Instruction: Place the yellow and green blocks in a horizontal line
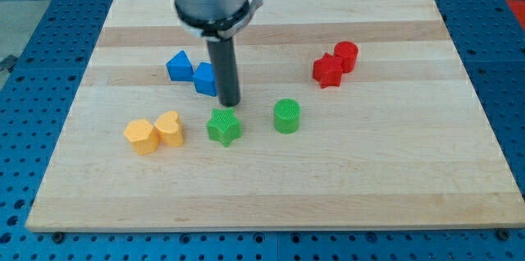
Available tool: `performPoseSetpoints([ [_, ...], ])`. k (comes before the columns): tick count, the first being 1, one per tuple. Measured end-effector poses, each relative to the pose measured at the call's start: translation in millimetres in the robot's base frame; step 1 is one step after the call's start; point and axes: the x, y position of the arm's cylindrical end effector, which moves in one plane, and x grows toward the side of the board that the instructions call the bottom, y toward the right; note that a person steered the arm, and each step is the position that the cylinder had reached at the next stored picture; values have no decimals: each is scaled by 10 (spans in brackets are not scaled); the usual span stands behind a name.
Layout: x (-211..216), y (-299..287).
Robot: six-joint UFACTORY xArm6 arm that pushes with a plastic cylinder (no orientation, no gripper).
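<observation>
Because the arm ends in a bare rod with no claw to open, close or hold anything, you can only shove; my tip (230, 103) stands on the wooden board (394, 195) just above the green star block (223, 126), close to touching it, though I cannot tell whether it does.

Towards the view's left and a little below my tip sit the yellow heart block (171, 128) and the yellow hexagonal block (141, 136), touching each other; the green cylinder (286, 116) lies to the view's right of my tip, apart from the star.

The four already run roughly across the view, their long axis sagging slightly at the left end; I judge the tip is placed behind the star.

The two blue blocks (190, 72) sit just left of the rod; the two red blocks (335, 64) stand well to its right.
</observation>
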Motion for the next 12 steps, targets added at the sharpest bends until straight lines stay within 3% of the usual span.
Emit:
performPoseSetpoints([
  [1,-184,517],
  [3,435,1239],
  [5,530,1097],
  [8,148,1221],
  [12,468,270],
])
